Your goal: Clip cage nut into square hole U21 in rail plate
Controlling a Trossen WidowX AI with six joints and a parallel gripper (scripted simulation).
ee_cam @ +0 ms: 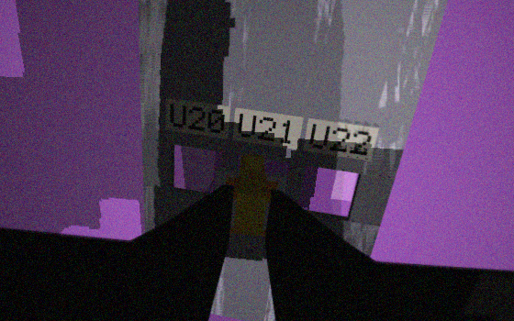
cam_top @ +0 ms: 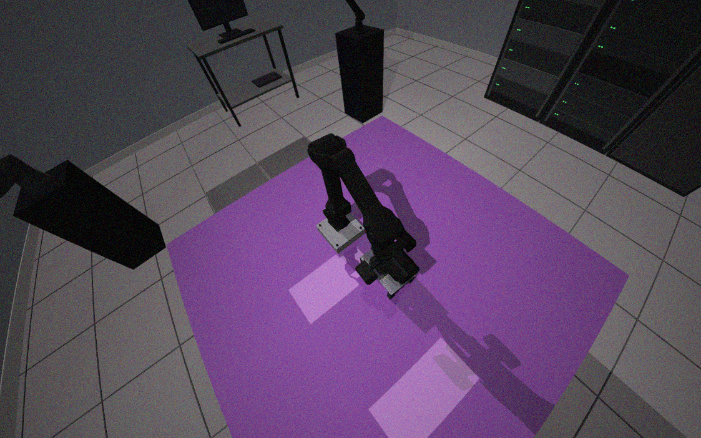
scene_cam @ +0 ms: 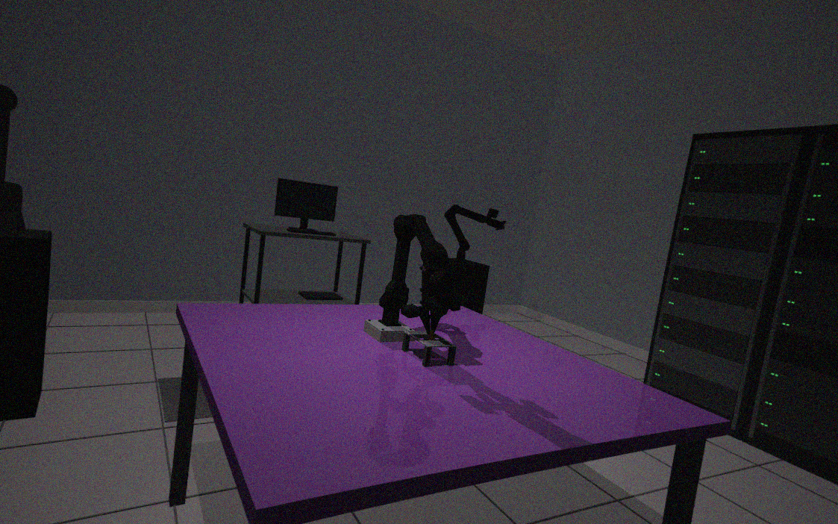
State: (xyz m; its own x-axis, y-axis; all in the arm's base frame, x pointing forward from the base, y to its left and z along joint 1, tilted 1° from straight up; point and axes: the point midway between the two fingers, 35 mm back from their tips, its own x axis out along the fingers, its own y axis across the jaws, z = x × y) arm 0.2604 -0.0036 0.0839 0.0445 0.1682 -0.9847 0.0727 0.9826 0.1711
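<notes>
The cage nut (ee_cam: 250, 206) shows dull yellow in the wrist view, between the fingertips. My gripper (ee_cam: 250, 199) (scene_cam: 431, 337) is shut on it, pointing down at the rail plate. The grey rail plate (ee_cam: 284, 60) (scene_cam: 416, 337) (cam_top: 391, 285) stands on short dark legs. Its labels U20, U21 and U22 are readable. The nut is at the U21 hole (ee_cam: 276, 168), covering much of it, with small orange flanges out to both sides. The fingers and shadow hide how deep the wings sit; I cannot tell whether the flanges touch the plate.
The U20 hole (ee_cam: 196, 168) and U22 hole (ee_cam: 336, 192) lie on either side. The purple table (cam_top: 265, 375) (scene_cam: 317, 416) carries the plate and the arm's pale base (cam_top: 336, 237) (scene_cam: 379, 332), close behind the plate. Pedestals, a desk and server racks stand beyond the table.
</notes>
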